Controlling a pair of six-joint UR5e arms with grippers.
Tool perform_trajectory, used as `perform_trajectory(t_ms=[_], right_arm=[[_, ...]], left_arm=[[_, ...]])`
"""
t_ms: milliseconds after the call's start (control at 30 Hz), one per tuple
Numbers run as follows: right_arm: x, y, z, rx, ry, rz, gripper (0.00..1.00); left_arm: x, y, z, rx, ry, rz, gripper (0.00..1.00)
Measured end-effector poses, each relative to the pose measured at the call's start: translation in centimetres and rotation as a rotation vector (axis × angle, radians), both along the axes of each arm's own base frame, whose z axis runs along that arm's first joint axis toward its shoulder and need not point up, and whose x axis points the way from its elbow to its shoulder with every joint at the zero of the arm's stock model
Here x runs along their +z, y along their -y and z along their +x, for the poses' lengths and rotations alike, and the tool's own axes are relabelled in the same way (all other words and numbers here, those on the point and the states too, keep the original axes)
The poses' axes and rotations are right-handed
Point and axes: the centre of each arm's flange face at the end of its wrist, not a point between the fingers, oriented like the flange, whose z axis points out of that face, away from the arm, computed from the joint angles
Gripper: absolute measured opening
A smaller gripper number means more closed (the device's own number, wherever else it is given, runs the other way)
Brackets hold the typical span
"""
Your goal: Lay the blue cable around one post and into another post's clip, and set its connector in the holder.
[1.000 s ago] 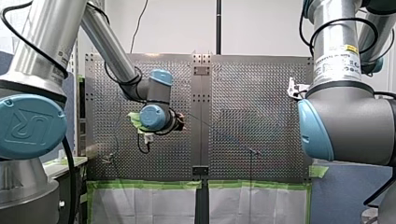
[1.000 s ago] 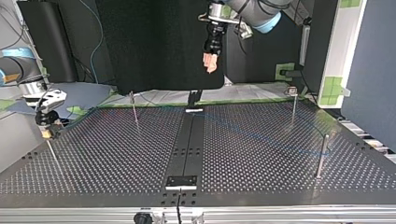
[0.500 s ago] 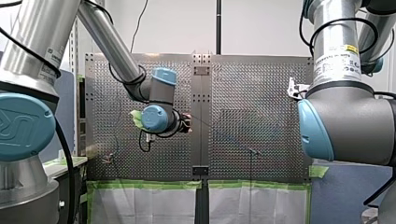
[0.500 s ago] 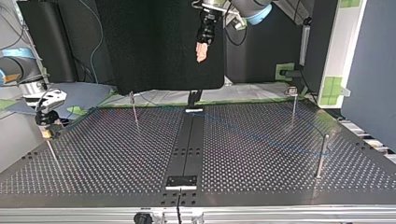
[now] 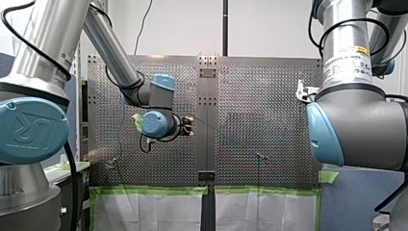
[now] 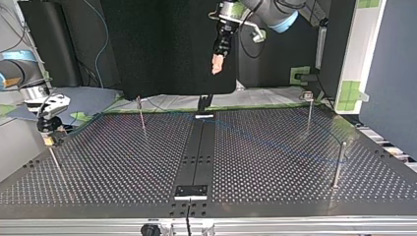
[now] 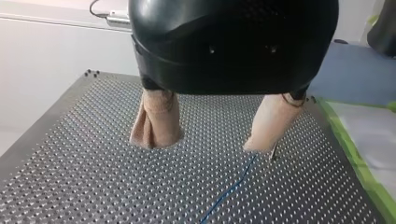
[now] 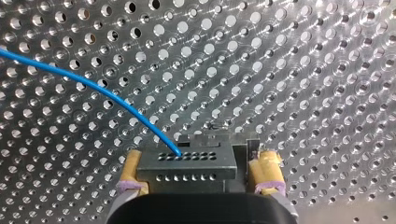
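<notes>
Right wrist view shows your right gripper [image 8: 200, 170] clamped on the dark grey rectangular connector [image 8: 187, 164], whose thin, limp blue cable [image 8: 100, 91] trails over the perforated metal table [image 8: 303, 70], so pinch slack farther out, probably beneath your empty, spread left gripper [image 7: 205, 140].

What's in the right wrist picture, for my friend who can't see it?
My right gripper, with yellow pads, clamps a dark grey rectangular connector dotted with small holes. A thin blue cable curves out of it over the perforated metal table.
</notes>
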Motion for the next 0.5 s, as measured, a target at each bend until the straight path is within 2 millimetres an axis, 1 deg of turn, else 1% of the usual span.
perform_trajectory(t_ms=[200, 500], right_arm=[[0.0, 0.0, 0.0, 0.000, 0.000, 0.000, 1.00], [0.0, 0.0, 0.0, 0.000, 0.000, 0.000, 1.00]], left_arm=[[0.0, -1.1, 1.4, 0.032, 0.005, 0.018, 1.00], [0.0, -1.4, 1.7, 0.041, 0.006, 0.021, 1.00]])
